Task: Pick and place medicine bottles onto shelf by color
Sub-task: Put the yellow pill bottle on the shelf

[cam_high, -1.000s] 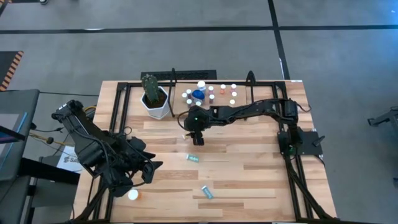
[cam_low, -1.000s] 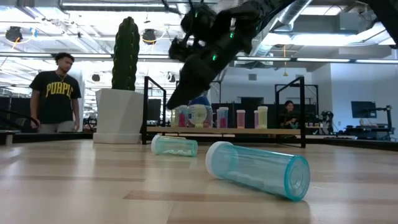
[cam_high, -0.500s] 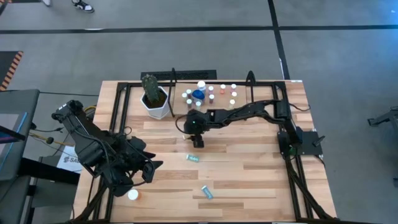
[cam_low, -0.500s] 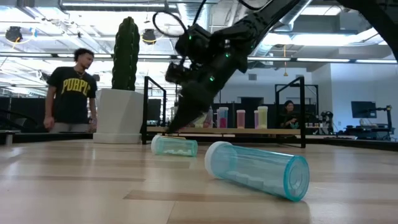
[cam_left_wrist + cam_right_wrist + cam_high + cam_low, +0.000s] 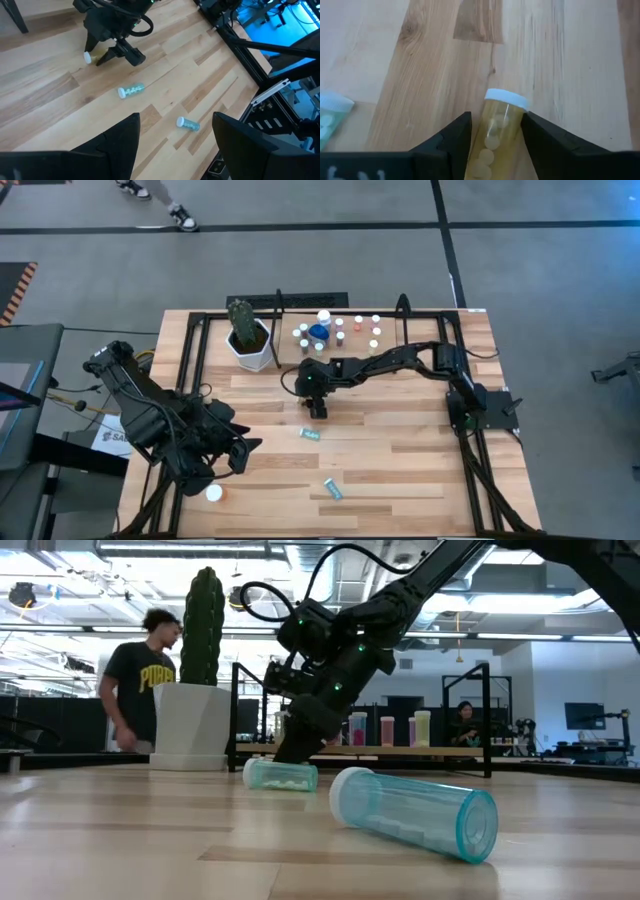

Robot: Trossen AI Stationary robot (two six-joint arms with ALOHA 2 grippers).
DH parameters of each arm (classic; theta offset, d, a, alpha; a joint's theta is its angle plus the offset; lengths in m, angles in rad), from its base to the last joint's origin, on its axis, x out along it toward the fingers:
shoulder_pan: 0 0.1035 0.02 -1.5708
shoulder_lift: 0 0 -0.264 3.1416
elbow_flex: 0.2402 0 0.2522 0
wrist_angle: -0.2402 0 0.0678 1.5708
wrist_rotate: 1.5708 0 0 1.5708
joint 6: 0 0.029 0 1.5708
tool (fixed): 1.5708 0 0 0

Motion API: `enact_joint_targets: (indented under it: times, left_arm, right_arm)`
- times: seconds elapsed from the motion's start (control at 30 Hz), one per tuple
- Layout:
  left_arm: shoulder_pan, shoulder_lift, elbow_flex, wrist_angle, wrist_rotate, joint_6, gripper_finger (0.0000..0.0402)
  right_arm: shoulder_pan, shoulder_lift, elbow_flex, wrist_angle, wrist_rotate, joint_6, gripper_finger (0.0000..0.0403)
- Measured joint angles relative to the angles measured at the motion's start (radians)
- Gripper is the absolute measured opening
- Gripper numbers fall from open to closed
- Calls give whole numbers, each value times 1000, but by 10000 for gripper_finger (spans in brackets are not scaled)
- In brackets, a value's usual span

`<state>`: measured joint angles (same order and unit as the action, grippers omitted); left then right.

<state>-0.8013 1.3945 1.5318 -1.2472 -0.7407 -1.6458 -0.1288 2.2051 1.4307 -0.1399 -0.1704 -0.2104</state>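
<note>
Bottles: two teal ones (image 5: 310, 434) (image 5: 333, 489) lay loose mid-bench, one orange bottle (image 5: 213, 493) near the left front corner, about ten stood on the shelf (image 5: 390, 313). Right tool (image 5: 318, 408) straddled one yellow bottle (image 5: 496, 131) lying mid-bench, fingers (image 5: 447, 142) close beside it. Left tool (image 5: 175, 135) hung part open, empty.

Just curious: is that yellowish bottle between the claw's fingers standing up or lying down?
Lying down. The bottle rests lengthwise on the table, white cap pointing away, pills visible inside, between the right claw's fingers.
</note>
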Motion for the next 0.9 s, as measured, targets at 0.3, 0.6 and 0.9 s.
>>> enact_joint_targets:
  times: [0.3, 0.6, 0.9]
  left_arm:
    - [0, 0, 0, 0, 0, 0, 235]
    - [7, 0, 0, -1, -8, 67, 235]
    - [109, 0, 1, 42, -128, 255, 235]
  right_arm:
    - [-13, -6, -1, -63, 6, 36, 126]
    - [-22, -160, -11, -216, 14, 138, 118]
    - [25, -547, -7, -289, 19, 294, 131]
